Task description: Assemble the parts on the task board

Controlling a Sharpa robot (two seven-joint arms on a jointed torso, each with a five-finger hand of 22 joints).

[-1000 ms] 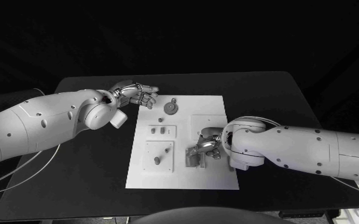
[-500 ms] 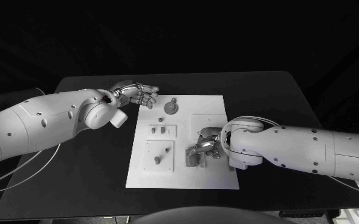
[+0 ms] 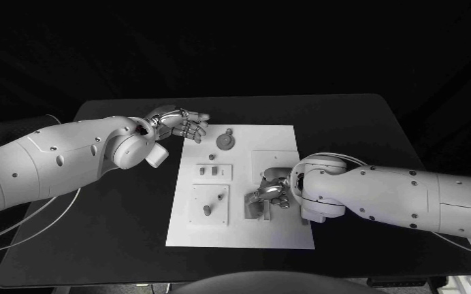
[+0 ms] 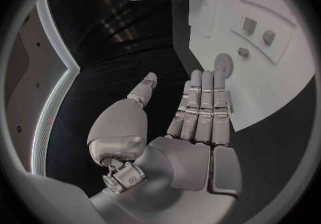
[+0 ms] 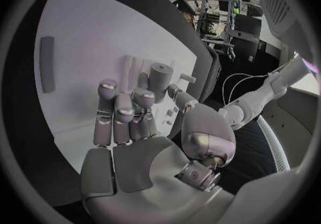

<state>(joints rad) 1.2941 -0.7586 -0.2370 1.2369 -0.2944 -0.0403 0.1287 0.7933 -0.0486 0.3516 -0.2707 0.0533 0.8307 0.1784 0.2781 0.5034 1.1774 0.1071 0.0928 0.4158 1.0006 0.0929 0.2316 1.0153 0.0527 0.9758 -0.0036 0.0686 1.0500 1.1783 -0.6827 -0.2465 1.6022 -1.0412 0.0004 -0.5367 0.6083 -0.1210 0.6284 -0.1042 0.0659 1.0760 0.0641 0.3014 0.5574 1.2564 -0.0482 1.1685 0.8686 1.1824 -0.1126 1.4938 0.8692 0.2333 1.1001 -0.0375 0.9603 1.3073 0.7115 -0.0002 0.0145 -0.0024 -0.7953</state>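
Comparing this moment with the two pictures before it, almost nothing moves: the right hand (image 3: 271,193) stays low over the near right part of the task board (image 3: 284,145), edging only slightly across it, and the left hand (image 3: 180,124) keeps its place at the board's far left corner. In the right wrist view the right hand's fingers (image 5: 115,112) are curled in toward the palm, and just beyond their tips stands a small grey cylindrical part (image 5: 160,77) beside a raised bracket-like fixture (image 3: 257,206) on the board; I cannot tell whether the fingers actually pinch the part or only press against it. The left hand's fingers (image 4: 204,107) lie straight and close together with the thumb apart, holding nothing, their tips hovering just short of the round disc part (image 3: 226,141). Further from those tips, two small blocks (image 3: 207,170) sit in a recessed panel, and a peg (image 3: 207,209) stands in the panel nearer the robot. So little change suggests a slow, fine seating step under the right fingers, not a transport move; the assembly looks barely begun, with the disc and the other pieces untouched on the black desk's (image 3: 353,124) board.
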